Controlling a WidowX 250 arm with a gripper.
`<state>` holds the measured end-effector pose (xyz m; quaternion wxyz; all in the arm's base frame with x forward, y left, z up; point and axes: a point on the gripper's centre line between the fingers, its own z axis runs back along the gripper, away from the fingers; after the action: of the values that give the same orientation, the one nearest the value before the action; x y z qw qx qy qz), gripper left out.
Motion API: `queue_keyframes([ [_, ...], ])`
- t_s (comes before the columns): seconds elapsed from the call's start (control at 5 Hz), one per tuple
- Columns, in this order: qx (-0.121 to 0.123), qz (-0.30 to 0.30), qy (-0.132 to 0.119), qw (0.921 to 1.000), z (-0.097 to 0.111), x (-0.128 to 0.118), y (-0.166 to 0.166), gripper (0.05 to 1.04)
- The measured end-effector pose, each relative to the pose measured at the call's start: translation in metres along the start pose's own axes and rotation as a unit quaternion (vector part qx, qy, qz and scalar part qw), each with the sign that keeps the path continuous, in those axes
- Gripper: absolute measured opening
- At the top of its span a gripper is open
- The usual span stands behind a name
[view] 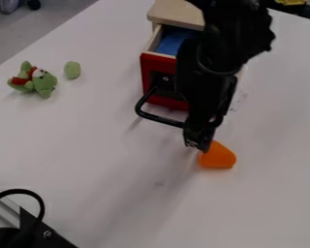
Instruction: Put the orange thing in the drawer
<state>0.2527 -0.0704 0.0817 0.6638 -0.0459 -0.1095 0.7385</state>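
"Where do we see the orange thing point(218, 157)?"

"On the white table point(86, 145), right by the pincer's point(198, 145) tip, toward the lower right of our view. Its top edge meets the tip there, though we can't say if they touch."

"Have we got it gripped?"

"We cannot tell; nor can we tell whether the pincer is released or clenched. We see it hanging down, dark, below the arm point(232, 36)."

"And the drawer point(159, 68)?"

"Above the pincer in our view, pulled out, its front red. We can see blue point(173, 40) inside, behind that front. The arm hides part of it. The black handle point(159, 118) juts out, up and to the left of the pincer's tip."

"Over it all we have the cabinet's pale wooden top point(176, 13)."

"Well away from the pincer, to the upper left, we've a green toy point(41, 81) with some red on it, and a green lump point(72, 69) just beside it, apart."

"And far to the pincer's lower left, we see a looped black cable point(39, 201) by a dark bracket point(42, 233)."
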Motion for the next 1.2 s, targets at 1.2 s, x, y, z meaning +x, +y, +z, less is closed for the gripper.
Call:
queue_keyframes([
  [1.2,0.069,0.006,-0.024,0.9973,-0.062,-0.018,-0.009,0.997],
])
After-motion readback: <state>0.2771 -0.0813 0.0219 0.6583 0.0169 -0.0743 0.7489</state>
